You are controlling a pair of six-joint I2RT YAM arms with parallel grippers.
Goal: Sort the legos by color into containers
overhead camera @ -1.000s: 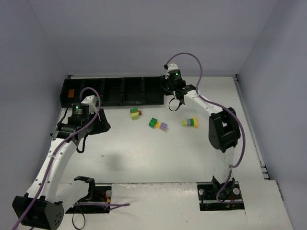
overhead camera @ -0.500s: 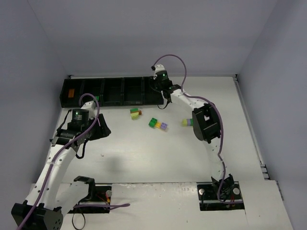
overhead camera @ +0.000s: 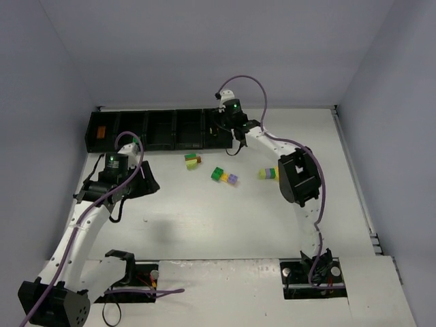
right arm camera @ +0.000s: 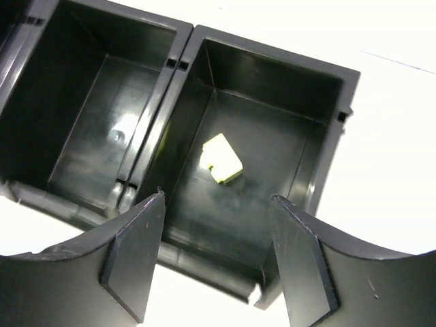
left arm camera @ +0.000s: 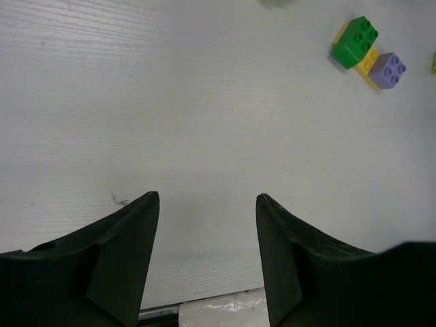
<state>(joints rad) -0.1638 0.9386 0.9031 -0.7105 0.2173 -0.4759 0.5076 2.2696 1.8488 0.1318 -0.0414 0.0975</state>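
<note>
**Yellow brick lies in the end bin, right pincer apart above it**

From above, the right pincer (overhead camera: 222, 129) and its wrist cover much of the inside of the rightmost of the black bins (overhead camera: 163, 114), so the bin's contents can barely be seen there. The right wrist view shows them: a yellow brick (right arm camera: 221, 159) lies loose on the bin floor, and the right pincer (right arm camera: 216, 197) stands apart above it with nothing in its grasp. The neighbouring bin is cut off at the frame edge.

The right arm's elbow hides one end of the lime-and-yellow cluster (overhead camera: 266, 174) on the counter (overhead camera: 204, 218). An orange brick (overhead camera: 100, 133) shows in the leftmost bin.

The left pincer (left arm camera: 206, 196) hangs apart over bare counter. A green brick (left arm camera: 357, 41), a yellow one (left arm camera: 368, 61) and a lilac one (left arm camera: 389, 70) lie joined well ahead of it. A blurred speck at the top edge is too cut off to name.

A second ago the right elbow sat farther right and that cluster's yellow end was in view. The wrist has since shifted left along the row.
</note>
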